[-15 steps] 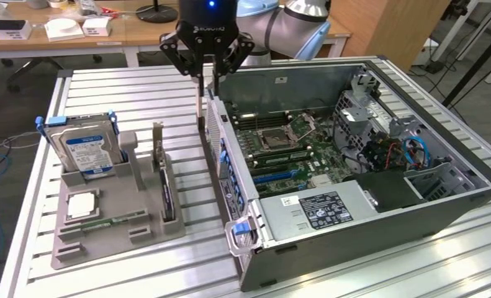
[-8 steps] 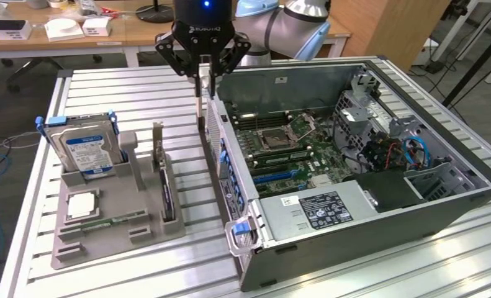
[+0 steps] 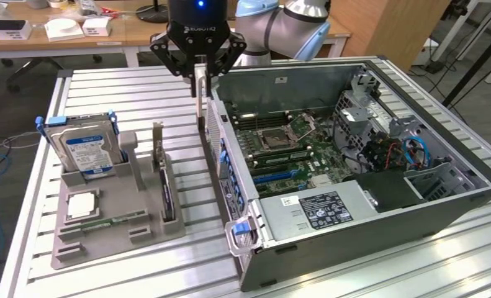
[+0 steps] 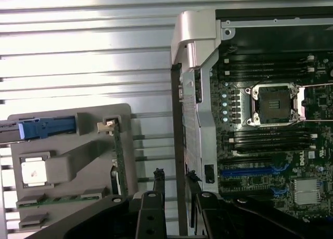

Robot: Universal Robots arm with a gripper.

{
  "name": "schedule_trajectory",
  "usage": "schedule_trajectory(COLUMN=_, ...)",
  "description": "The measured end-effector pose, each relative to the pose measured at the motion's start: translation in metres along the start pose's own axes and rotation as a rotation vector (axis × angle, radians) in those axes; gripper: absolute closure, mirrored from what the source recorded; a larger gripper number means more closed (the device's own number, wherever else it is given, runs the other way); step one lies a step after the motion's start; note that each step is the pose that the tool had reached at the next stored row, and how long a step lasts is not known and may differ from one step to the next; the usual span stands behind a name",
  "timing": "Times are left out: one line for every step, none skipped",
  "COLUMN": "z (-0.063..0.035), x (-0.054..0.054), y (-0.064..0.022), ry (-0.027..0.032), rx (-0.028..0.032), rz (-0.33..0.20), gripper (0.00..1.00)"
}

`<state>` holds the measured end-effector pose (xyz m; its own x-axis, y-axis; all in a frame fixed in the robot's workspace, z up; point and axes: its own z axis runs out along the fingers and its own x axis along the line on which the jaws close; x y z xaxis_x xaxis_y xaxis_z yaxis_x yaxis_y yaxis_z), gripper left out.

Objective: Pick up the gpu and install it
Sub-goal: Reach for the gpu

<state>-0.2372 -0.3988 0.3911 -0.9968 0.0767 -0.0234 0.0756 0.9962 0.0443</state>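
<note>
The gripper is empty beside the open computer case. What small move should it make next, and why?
Probably move sideways, toward the exterior view's left, to the gpu in the grey tray. The gripper appears part open and empty; the gpu stands edge-on in the tray left of the case, while the blue slots lie inside.

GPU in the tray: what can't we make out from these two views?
- gpu faces and connector edge: it stands edge-on in the exterior view and the wrist view, so it reads as a thin strip.
- expansion slots: too small in the exterior view to tell which one fits.
</note>
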Motion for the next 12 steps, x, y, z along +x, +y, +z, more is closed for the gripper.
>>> schedule_trajectory(z=0.0, x=0.001, y=-0.0001, ry=0.0, rx=0.0, rz=0.0, gripper=0.7)
schedule_trajectory(z=-0.0001, x=0.002, y=-0.0002, ry=0.0, rx=0.0, rz=0.0, gripper=0.7)
schedule_trajectory(z=-0.0001, x=0.004, y=-0.0003, ry=0.0, rx=0.0, rz=0.0, gripper=0.7)
schedule_trajectory(z=-0.0001, x=0.005, y=-0.0004, ry=0.0, rx=0.0, rz=0.0, gripper=0.7)
schedule_trajectory(z=-0.0002, x=0.007, y=-0.0006, ry=0.0001, rx=0.0, rz=0.0, gripper=0.7)
schedule_trajectory(z=-0.0003, x=0.009, y=-0.0007, ry=0.0001, rx=0.0001, rz=0.0, gripper=0.7)
schedule_trajectory(z=-0.0003, x=0.011, y=-0.0009, ry=0.0001, rx=0.0001, rz=0.0, gripper=0.7)
schedule_trajectory(z=-0.0003, x=0.013, y=-0.001, ry=0.0, rx=0.0, rz=0.0, gripper=0.7)
schedule_trajectory(z=-0.0004, x=0.016, y=-0.0012, ry=0.0, rx=0.0, rz=0.0, gripper=0.7)
schedule_trajectory(z=-0.0004, x=0.018, y=-0.0013, ry=0.0001, rx=0.0, rz=0.0, gripper=0.7)
schedule_trajectory(z=-0.0005, x=0.02, y=-0.0015, ry=0.0001, rx=0.0, rz=0.0, gripper=0.7)
schedule_trajectory(z=-0.0005, x=0.022, y=-0.0016, ry=0.0, rx=0.0, rz=0.0, gripper=0.7)
